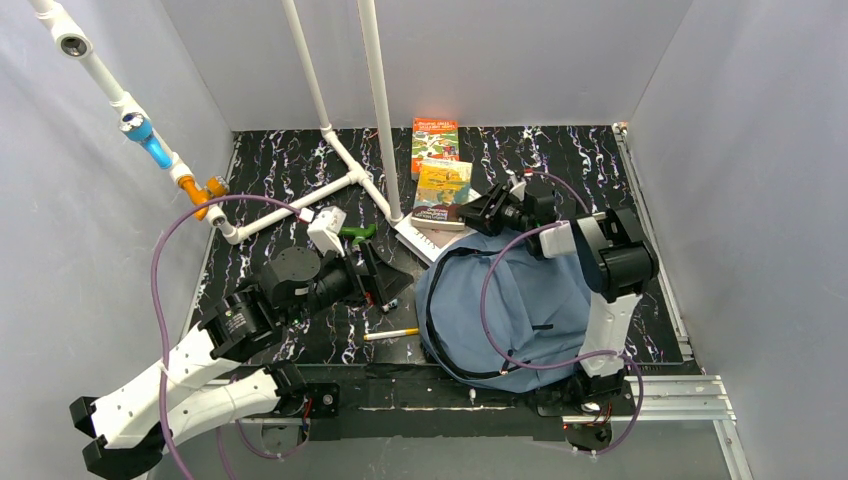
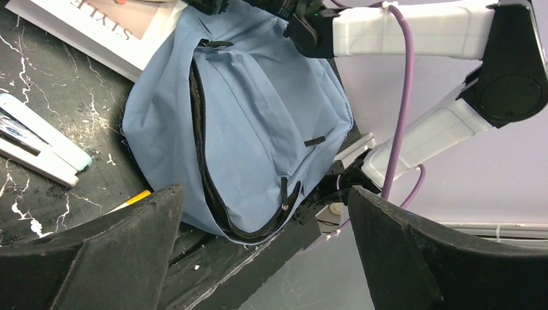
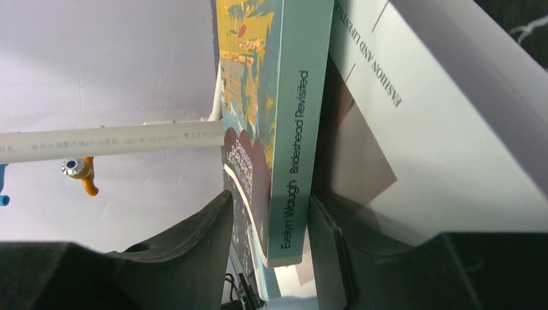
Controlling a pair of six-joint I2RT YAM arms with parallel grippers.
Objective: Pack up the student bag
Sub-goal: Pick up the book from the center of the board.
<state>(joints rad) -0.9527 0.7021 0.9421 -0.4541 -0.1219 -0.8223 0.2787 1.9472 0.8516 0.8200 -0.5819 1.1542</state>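
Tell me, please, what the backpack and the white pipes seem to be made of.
The backpack looks like soft woven fabric, matte slate-blue: it creases and slumps flat. The white pipes look like rigid plastic, probably polypropylene, smooth with a slight sheen; one carries printed lettering along it.

Backpack (image 1: 520, 300) lies on table (image 1: 280, 170), right of centre. At its 11 o'clock: paperback (image 1: 443, 185) on top of large book (image 1: 425, 238). Third book (image 1: 434, 133) at paperback's 12 o'clock. Pencil (image 1: 391, 334) at backpack's 9 o'clock.
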